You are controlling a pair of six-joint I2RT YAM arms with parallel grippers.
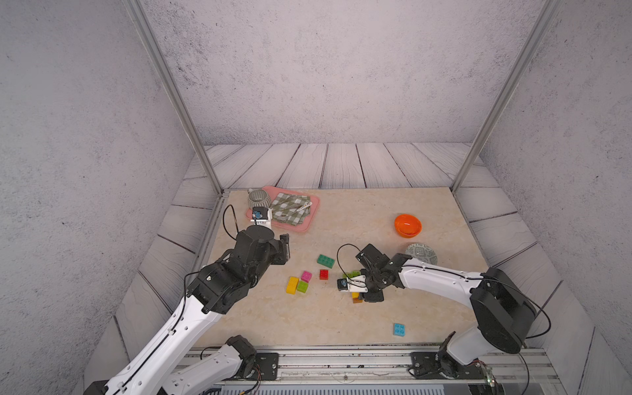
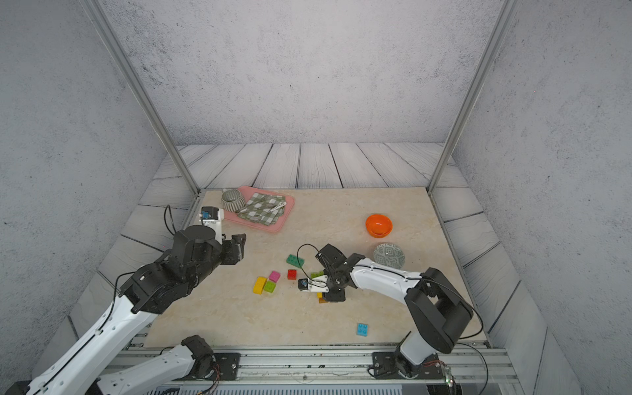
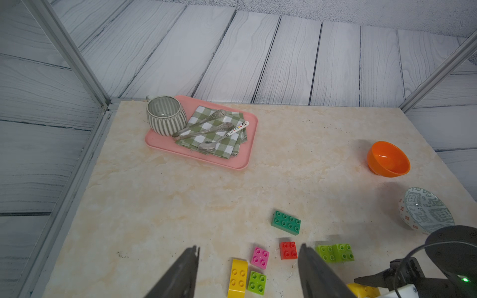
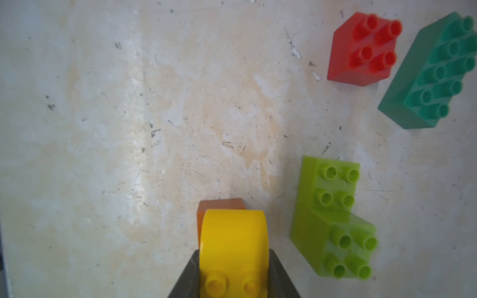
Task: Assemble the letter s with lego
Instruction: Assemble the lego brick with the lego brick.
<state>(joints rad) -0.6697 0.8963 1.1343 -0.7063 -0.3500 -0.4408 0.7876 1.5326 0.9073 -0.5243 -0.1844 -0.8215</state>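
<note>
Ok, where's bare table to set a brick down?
Bare: the wide stretch between tray and green brick; the near strip from blue brick toward the left arm. Crowded: mid-table, pink brick across to the right gripper, shut on a yellow brick.

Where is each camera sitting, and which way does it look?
Top views: high behind the robot, looking down over the whole table; left arm and right arm show.
Left wrist: on the left arm, raised, facing the pink tray and far wall; open left pincer shows.
Right wrist: on the right arm, low, facing down; right pincer shut on a yellow brick shows.
Shared: both wrist views see the red brick.
</note>
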